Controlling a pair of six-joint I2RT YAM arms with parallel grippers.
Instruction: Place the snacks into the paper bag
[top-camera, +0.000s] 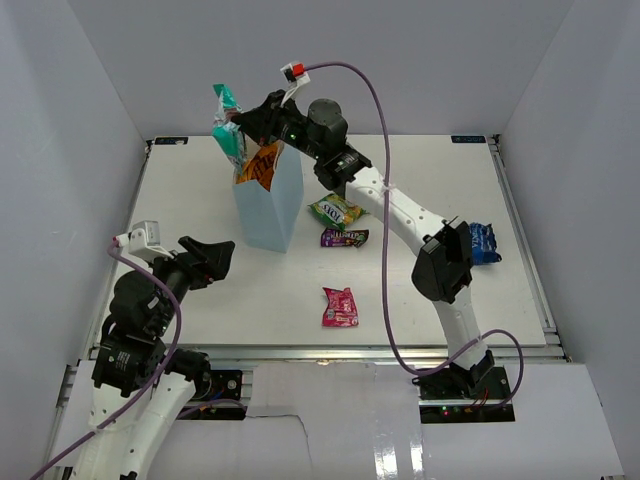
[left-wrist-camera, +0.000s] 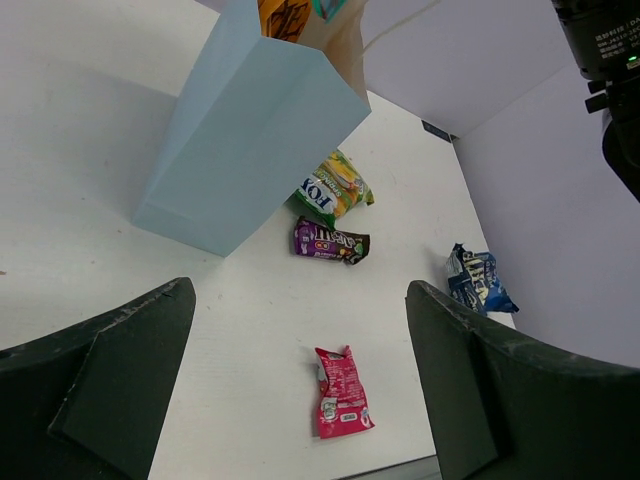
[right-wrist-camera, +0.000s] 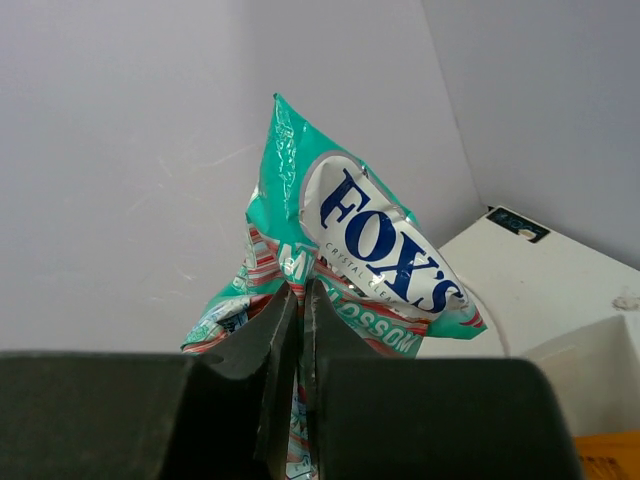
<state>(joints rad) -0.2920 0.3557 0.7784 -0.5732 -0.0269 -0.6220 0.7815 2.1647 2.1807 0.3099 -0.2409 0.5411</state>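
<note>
Right fingers (right-wrist-camera: 268, 335), pinched shut on the crinkly teal candy packet (right-wrist-camera: 372, 250), hold it aloft. Below and just right of them gapes the tall pale-blue paper bag (top-camera: 272, 210), with an orange chip packet (top-camera: 262, 165) inside. Step: loading. Next, I judge: centre over the mouth, lower, release. Left fingers (left-wrist-camera: 120, 380) are spread wide and empty.

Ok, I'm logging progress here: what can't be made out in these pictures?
Paper bag contents, top external: walls hide everything below the orange chip bag's top.
Dark blue candy bag, top external: right arm covers part.
Teal candy bag, right wrist: right gripper hides its lower end.
</note>
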